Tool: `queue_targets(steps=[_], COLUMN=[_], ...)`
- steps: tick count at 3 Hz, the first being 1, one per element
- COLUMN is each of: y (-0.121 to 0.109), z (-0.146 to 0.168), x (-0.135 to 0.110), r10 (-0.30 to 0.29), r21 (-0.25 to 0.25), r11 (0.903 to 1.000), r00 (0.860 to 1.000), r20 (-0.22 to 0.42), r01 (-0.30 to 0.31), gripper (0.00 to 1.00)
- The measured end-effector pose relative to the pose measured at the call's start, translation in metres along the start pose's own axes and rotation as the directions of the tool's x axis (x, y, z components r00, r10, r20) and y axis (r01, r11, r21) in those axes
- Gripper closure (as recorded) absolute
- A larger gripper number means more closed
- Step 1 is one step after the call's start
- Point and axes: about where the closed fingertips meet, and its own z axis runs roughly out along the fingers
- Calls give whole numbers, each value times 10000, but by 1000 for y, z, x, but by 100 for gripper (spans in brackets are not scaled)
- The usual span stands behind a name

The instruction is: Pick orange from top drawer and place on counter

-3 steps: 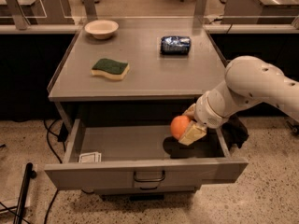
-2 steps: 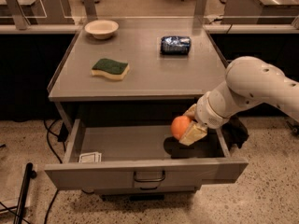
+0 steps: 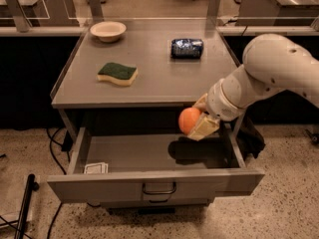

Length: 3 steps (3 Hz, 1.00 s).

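Note:
The top drawer [image 3: 154, 183] is pulled open below the counter [image 3: 154, 78]. My gripper [image 3: 195, 119] is shut on the orange [image 3: 188, 119] and holds it in the air above the right part of the drawer, just under the counter's front edge. The white arm reaches in from the right. The orange's shadow lies on the drawer floor below it.
On the counter lie a green and yellow sponge [image 3: 117, 73], a white bowl [image 3: 107, 31] at the back left and a dark blue can [image 3: 187, 48] on its side at the back right. A small white card [image 3: 95, 168] lies in the drawer's front left corner.
The gripper has lifted the orange a little higher above the drawer floor, toward the counter edge.

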Motion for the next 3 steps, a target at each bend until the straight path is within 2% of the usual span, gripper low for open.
queue_targets(steps=[1, 2, 3], y=[-21, -54, -87], z=[-28, -41, -37], x=[-25, -45, -60], r10=[-31, -175, -339], r21=[299, 850, 1403], r11=[9995, 9963, 9899], r00=[10000, 9993, 9947], r20=[-13, 336, 972], r01=[31, 146, 200], gripper=[100, 100, 100])
